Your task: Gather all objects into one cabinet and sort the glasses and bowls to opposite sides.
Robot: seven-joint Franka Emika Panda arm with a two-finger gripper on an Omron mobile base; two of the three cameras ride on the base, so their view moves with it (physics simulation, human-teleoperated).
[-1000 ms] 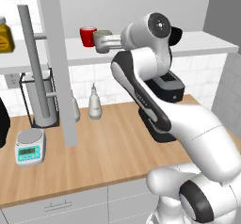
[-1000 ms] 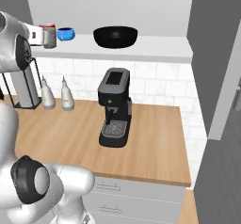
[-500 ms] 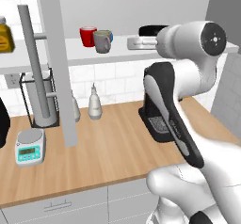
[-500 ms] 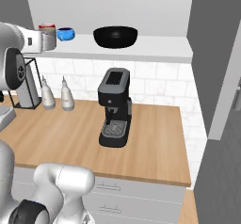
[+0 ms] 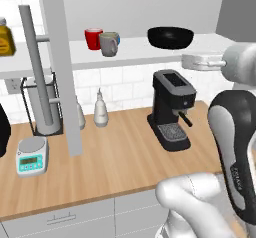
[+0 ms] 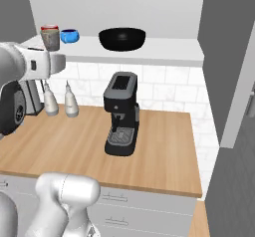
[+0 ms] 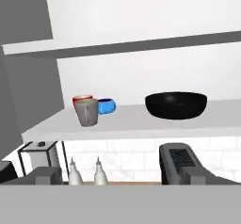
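On the cabinet's white bottom board (image 5: 135,51) the red cup (image 5: 93,38) and the grey-beige mug (image 5: 109,44) stand together at the left. The small blue bowl (image 7: 107,106) sits just behind them. Further right is the wide black bowl (image 5: 170,37). In the hand view the mug (image 7: 88,112) partly covers the red cup (image 7: 81,99), and the black bowl (image 7: 176,105) lies to the right. My gripper (image 7: 121,177) is open with nothing between its fingers. It hangs back from the board, slightly below it; from the left base it shows right of the black bowl (image 5: 189,61).
A black coffee machine (image 5: 171,109) stands on the wooden counter (image 5: 120,157) under the board. Two white spray bottles (image 5: 100,110) stand by the tiled wall. A grey upright panel (image 5: 62,72), a metal stand (image 5: 40,82) and a small scale (image 5: 32,156) are at the left.
The gripper has drawn back from the mug and cup and swung right, away from the board. The grey-beige mug stays standing beside the red cup.
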